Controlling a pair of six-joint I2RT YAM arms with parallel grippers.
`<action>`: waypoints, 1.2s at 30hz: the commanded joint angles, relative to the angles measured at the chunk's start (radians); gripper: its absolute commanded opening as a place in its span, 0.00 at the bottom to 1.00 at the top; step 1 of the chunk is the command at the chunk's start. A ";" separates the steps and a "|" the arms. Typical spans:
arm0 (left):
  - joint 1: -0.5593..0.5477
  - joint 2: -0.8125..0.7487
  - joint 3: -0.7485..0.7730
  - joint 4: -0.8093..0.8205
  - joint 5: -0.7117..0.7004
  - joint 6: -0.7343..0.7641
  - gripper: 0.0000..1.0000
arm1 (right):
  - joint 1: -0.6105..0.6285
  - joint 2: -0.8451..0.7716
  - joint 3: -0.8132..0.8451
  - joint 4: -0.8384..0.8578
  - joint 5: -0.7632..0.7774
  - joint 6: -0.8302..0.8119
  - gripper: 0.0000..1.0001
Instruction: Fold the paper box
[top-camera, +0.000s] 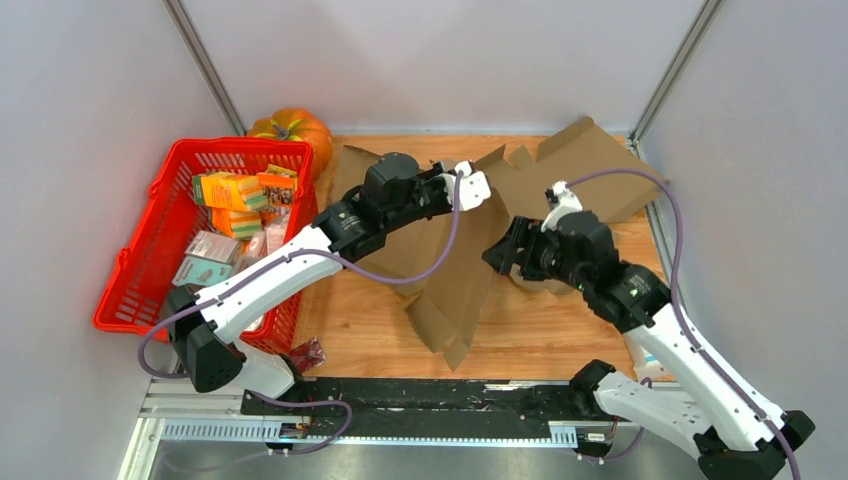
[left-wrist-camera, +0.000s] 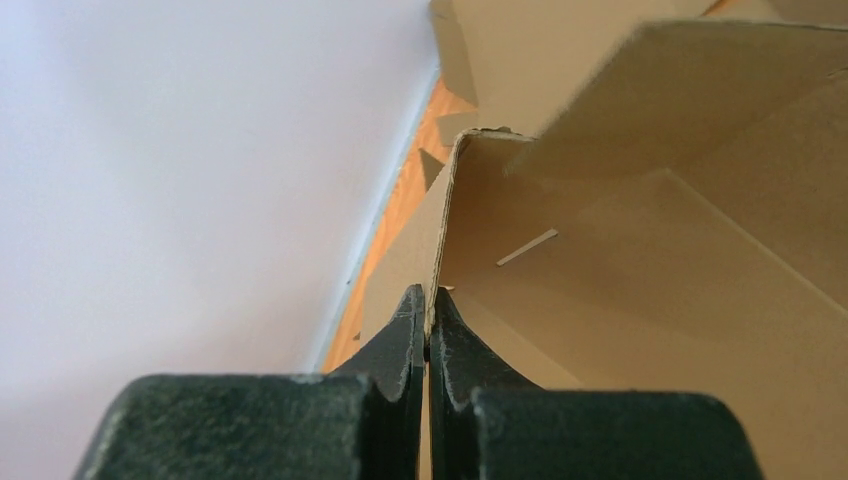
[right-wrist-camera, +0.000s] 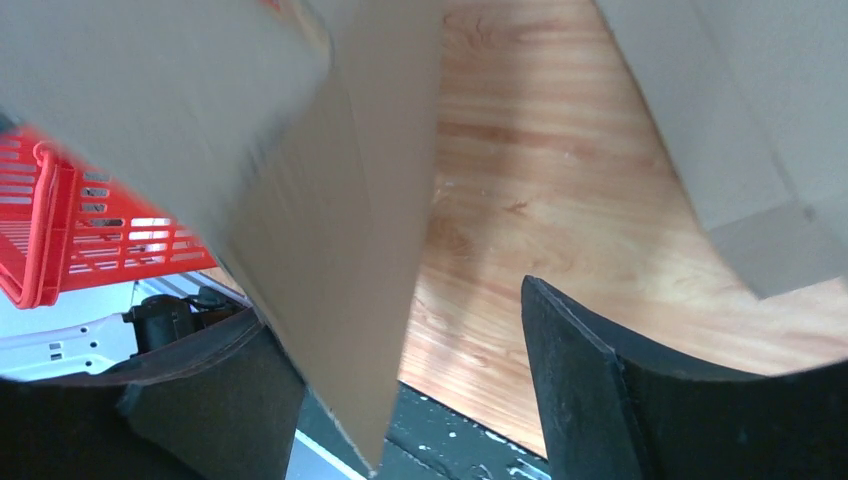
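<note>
While my left gripper (left-wrist-camera: 427, 318) pinched one edge of the paper box (left-wrist-camera: 640, 300), I judged the spread right gripper (right-wrist-camera: 400, 340) should close squarely on the flap (right-wrist-camera: 330, 240).

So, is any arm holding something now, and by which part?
The left gripper pinches the cardboard box by the thin edge of a raised wall panel. The right gripper is open; a flap hangs between its fingers, not gripped.

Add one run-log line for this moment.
left gripper: shut on paper box edge | right gripper: open around its flap | fold: not yet done
</note>
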 joint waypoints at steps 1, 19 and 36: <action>-0.010 0.037 0.106 -0.021 -0.132 -0.065 0.00 | 0.144 -0.089 -0.153 0.191 0.249 0.216 0.75; -0.019 0.170 0.566 -0.512 -0.235 -0.474 0.00 | -0.182 0.131 0.299 -0.112 -0.089 -0.707 0.00; 0.040 0.216 0.746 -0.801 -0.132 -0.800 0.00 | -0.385 0.748 0.954 -0.556 -0.597 -1.132 0.03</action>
